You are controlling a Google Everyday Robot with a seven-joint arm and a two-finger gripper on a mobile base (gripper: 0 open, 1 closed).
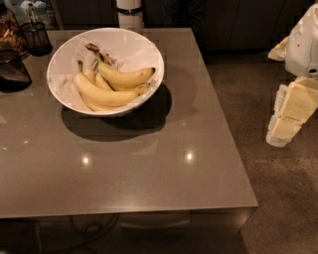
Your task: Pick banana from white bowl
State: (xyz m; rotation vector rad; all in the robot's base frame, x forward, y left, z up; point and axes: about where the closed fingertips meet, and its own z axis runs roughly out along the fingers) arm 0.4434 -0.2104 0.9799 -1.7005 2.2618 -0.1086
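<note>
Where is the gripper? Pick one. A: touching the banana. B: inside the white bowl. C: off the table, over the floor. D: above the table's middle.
C: the gripper hangs past the table edge over the floor, well apart from the white bowl holding the banana.

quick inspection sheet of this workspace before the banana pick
surface: glossy grey-brown table
job's things: banana lies topmost in the white bowl, dark tip pointing right
clutter: other bananas under it; dark glass vessels at left edge; white cylinder at far edge
grippers: gripper off the table's right side, over the floor, apart from bowl
cables: a dark loop under the table front, possibly a cable
surroundings: speckled floor, dark cabinets behind
</note>
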